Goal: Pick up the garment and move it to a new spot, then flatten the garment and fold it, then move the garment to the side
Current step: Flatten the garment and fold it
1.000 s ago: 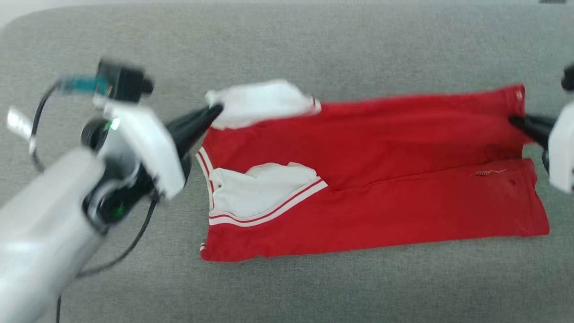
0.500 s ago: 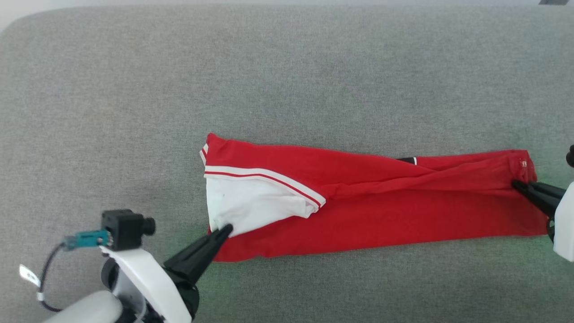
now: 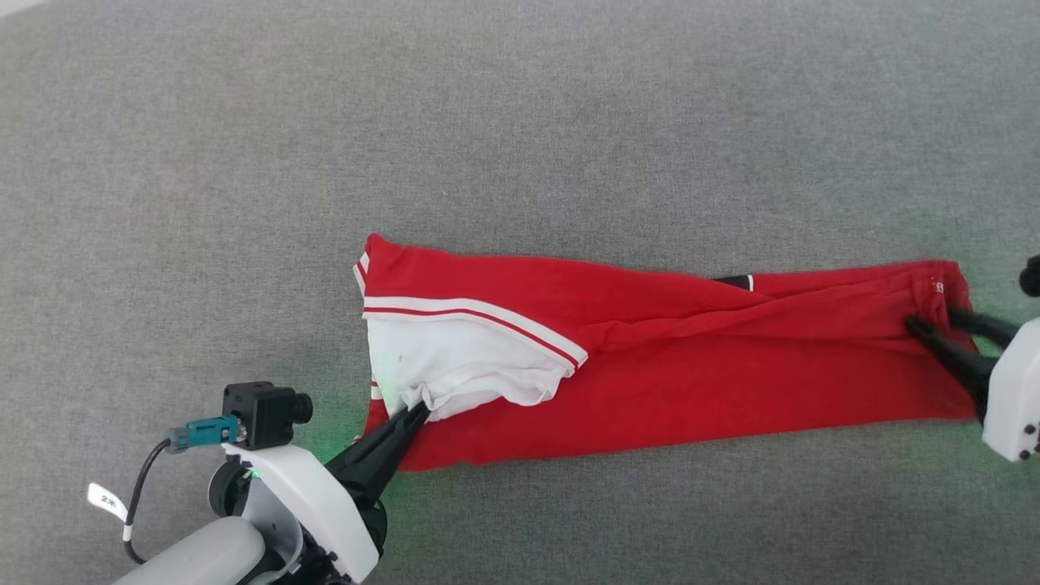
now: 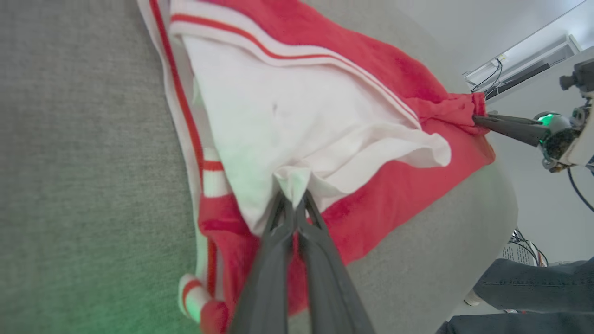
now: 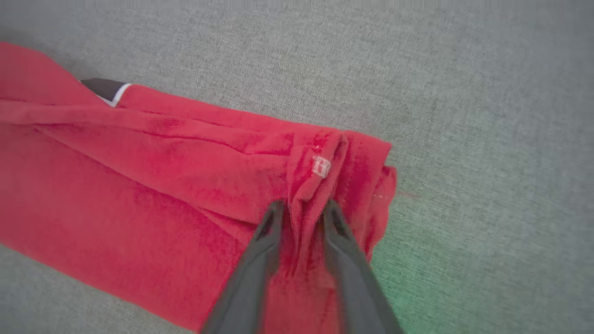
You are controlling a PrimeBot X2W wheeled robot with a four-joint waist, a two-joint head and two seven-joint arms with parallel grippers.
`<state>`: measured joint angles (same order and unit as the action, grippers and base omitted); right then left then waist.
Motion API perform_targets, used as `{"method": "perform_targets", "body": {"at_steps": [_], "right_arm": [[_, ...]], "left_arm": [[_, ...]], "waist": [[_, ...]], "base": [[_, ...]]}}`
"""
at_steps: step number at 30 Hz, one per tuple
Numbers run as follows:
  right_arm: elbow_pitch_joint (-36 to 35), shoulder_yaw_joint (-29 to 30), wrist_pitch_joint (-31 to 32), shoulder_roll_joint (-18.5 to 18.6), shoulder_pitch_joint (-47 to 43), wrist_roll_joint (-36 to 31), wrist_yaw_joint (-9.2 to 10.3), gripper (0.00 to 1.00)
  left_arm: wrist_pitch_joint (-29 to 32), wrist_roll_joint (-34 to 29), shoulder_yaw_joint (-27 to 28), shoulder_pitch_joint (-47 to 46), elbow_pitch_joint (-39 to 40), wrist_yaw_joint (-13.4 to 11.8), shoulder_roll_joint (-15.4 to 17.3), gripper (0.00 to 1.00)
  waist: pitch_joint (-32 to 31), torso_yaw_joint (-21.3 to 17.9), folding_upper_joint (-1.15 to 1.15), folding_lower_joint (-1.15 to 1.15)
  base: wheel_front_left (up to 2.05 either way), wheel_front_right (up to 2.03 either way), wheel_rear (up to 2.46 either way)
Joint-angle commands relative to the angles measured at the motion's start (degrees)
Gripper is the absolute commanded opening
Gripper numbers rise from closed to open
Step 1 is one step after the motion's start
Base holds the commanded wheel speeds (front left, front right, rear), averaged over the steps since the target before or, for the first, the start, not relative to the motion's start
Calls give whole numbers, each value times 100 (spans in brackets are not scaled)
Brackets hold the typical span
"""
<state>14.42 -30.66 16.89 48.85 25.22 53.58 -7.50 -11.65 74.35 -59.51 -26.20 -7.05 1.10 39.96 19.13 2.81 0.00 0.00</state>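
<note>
Red jersey (image 3: 691,382) lies lengthwise between our grippers: left gripper (image 3: 416,409) pinches its white sleeve (image 3: 455,366), while right gripper (image 3: 930,318) straddles the hem (image 3: 946,280), fingers parted.

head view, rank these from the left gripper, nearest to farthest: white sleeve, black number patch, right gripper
1. white sleeve, pinched in the left gripper at the left end of the garment
2. black number patch, past the middle, on the garment's far edge
3. right gripper, at the garment's right end
</note>
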Motion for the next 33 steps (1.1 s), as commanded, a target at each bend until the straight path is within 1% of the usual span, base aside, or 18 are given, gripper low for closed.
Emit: {"method": "perform_targets", "body": {"at_steps": [1,5,7,10,12,13,17,20,21,22,24,26,27,28,29,30,32,33], "right_arm": [[-39,76,38,14,-85,52,2,100],[20,322,211,116,-221,121,2,100],[105,423,353,86,-308,192,2,100],[280,579,525,28,-429,314,2,100],[410,645,644,0,-493,376,2,100],[467,668,708,-25,-522,420,2,100],[660,768,916,-93,-597,499,2,100],[772,798,1056,-165,-589,490,1,100],[772,798,1056,-165,-589,490,1,100],[795,799,1112,-185,-587,488,1,100],[834,813,1171,-224,-582,467,1,100],[856,817,1255,-255,-585,465,1,100],[859,819,1283,-273,-584,466,1,90],[864,819,1324,-296,-585,467,1,75],[870,815,1366,-312,-590,472,1,45],[871,819,1403,-322,-589,466,1,34],[890,836,1461,-345,-595,469,1,0],[893,839,1484,-354,-605,474,2,0]], "left_arm": [[-64,-52,37,23,-4,25,-17,100],[-246,-163,190,205,118,-50,-67,100],[-304,-232,302,329,197,-114,-115,100],[-353,-295,596,554,197,-174,-262,100],[-357,-478,980,676,87,-236,-459,100],[-359,-592,1184,786,32,-206,-604,100],[-357,-1090,2001,1192,-438,165,-1119,100],[-359,-1708,2557,1334,-846,333,-1476,100],[-359,-1708,2557,1334,-846,333,-1476,100],[-359,-1905,2761,1379,-948,372,-1600,100],[-360,-2421,3176,1445,-1054,419,-1801,100],[-360,-3116,3562,1513,-1068,419,-1974,100],[-360,-3453,3737,1547,-1033,389,-2071,100],[-360,-3825,3893,1594,-971,379,-2168,100],[-360,-4211,4035,1628,-906,346,-2237,100],[-360,-4531,4191,1684,-820,328,-2336,100],[-360,-5086,4420,1799,-633,367,-2513,100],[-360,-5371,4523,1839,-537,374,-2580,100]], "waist": [[-41,9,0,0],[-134,86,0,0],[-173,166,0,0],[-227,329,0,0],[-255,450,0,0],[-268,512,0,0],[-313,709,0,0],[-343,797,0,0],[-343,797,0,0],[-352,816,0,0],[-366,844,0,0],[-376,859,0,0],[-375,861,0,0],[-372,861,0,0],[-368,859,0,0],[-364,856,0,0],[-358,853,0,0],[-355,853,0,0]], "base": [[0,0,0],[0,0,0],[0,0,0],[0,0,0],[0,0,0],[0,0,0],[0,0,0],[0,0,0],[0,0,0],[0,0,0],[0,0,0],[0,0,0],[0,0,0],[0,0,0],[0,0,0],[0,0,0],[0,0,0],[0,0,0]]}}
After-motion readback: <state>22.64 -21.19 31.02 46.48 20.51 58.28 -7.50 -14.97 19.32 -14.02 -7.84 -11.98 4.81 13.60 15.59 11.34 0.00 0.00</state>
